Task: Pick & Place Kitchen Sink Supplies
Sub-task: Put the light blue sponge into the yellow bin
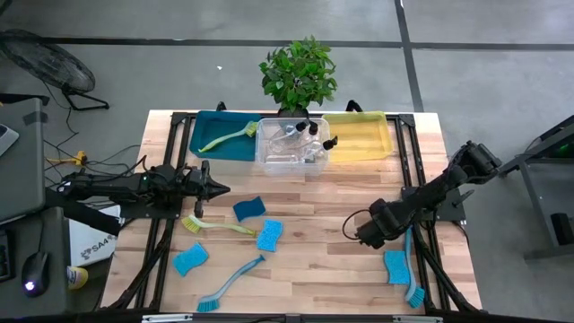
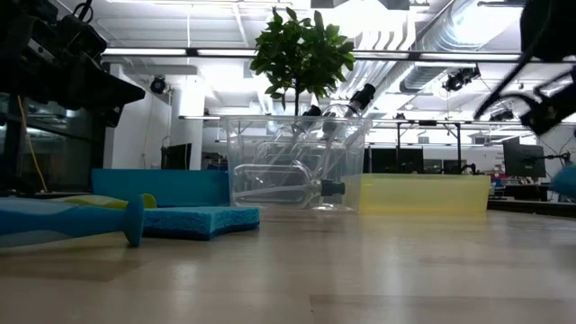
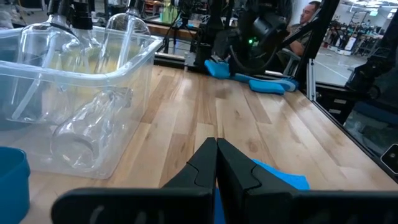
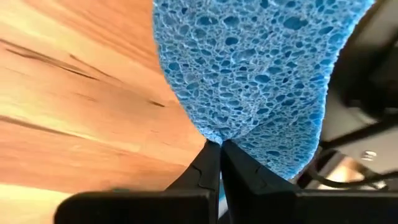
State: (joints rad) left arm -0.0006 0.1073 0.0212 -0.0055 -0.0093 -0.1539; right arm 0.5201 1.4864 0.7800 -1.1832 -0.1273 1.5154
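Your right gripper (image 4: 219,144): fingers together, pinching edge of blue sponge (image 4: 261,74), lower right of high view, beside blue brush (image 1: 413,278) at table's (image 1: 341,278) edge. Your left gripper (image 1: 220,188): fingers together, holding nothing, left of centre. Below it: yellow-green brush (image 1: 215,226), three more sponges (image 1: 249,208), second blue brush (image 1: 229,285). Upper centre: clear bin (image 1: 289,161) holding pump bottles (image 1: 300,133), teal bin (image 1: 211,148) holding another yellow-green brush (image 1: 229,136).
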